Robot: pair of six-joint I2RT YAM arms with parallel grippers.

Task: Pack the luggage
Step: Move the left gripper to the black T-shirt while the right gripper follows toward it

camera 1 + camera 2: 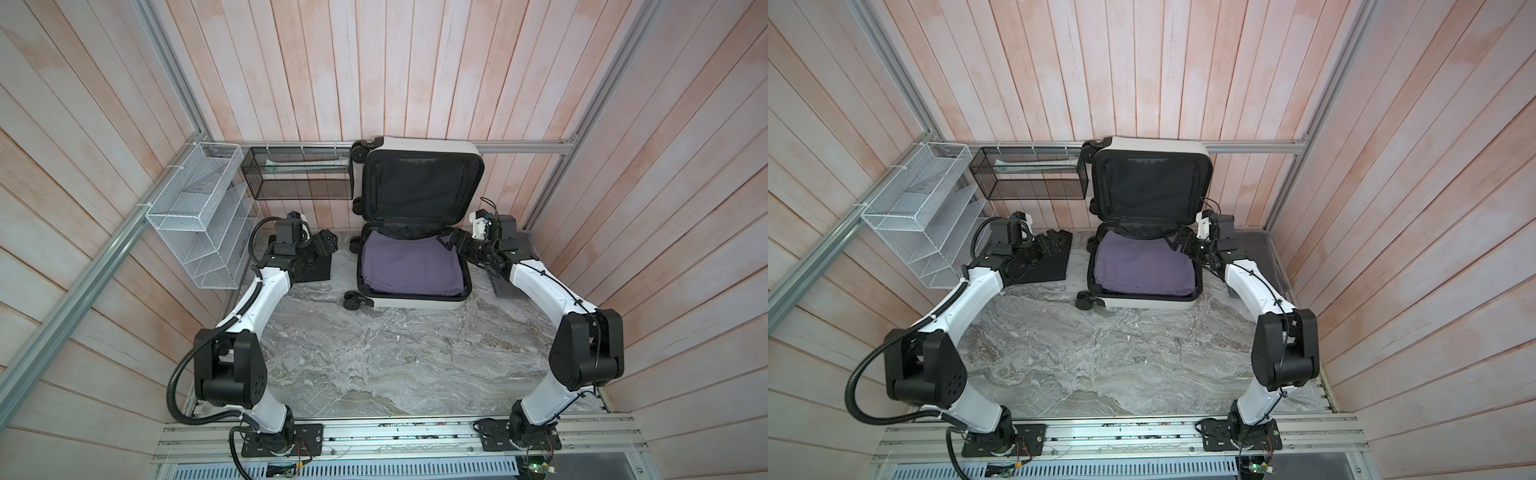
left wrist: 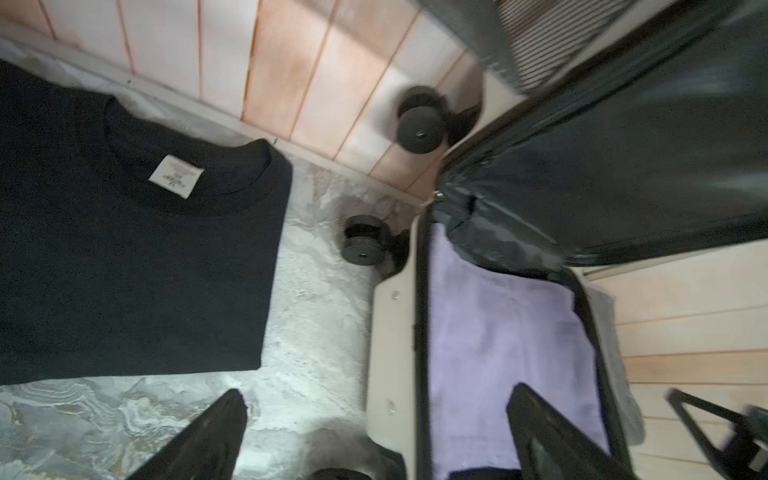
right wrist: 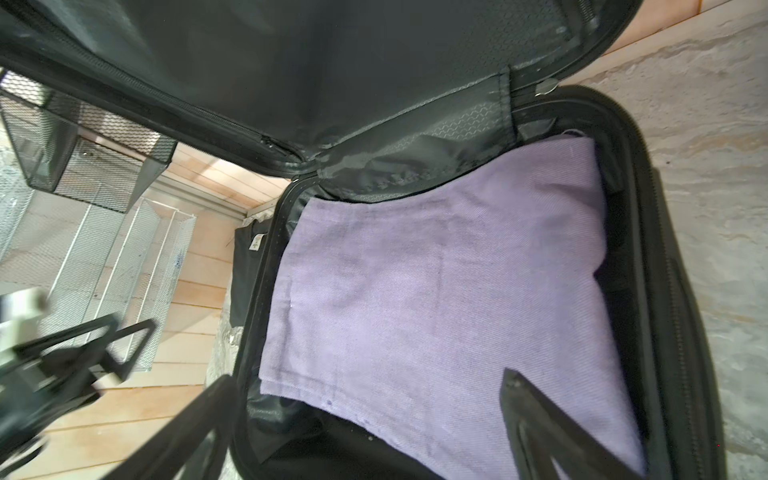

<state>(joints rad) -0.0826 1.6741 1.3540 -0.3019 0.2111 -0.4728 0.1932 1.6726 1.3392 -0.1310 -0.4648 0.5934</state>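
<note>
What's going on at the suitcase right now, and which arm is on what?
The luggage lies open on the table with its lid raised, and a folded purple cloth sits in its lower half. The right end effector hovers open over that cloth, holding nothing. The left end effector is open and empty too, close to a folded black T-shirt that lies unpacked on the table beside the luggage.
</note>
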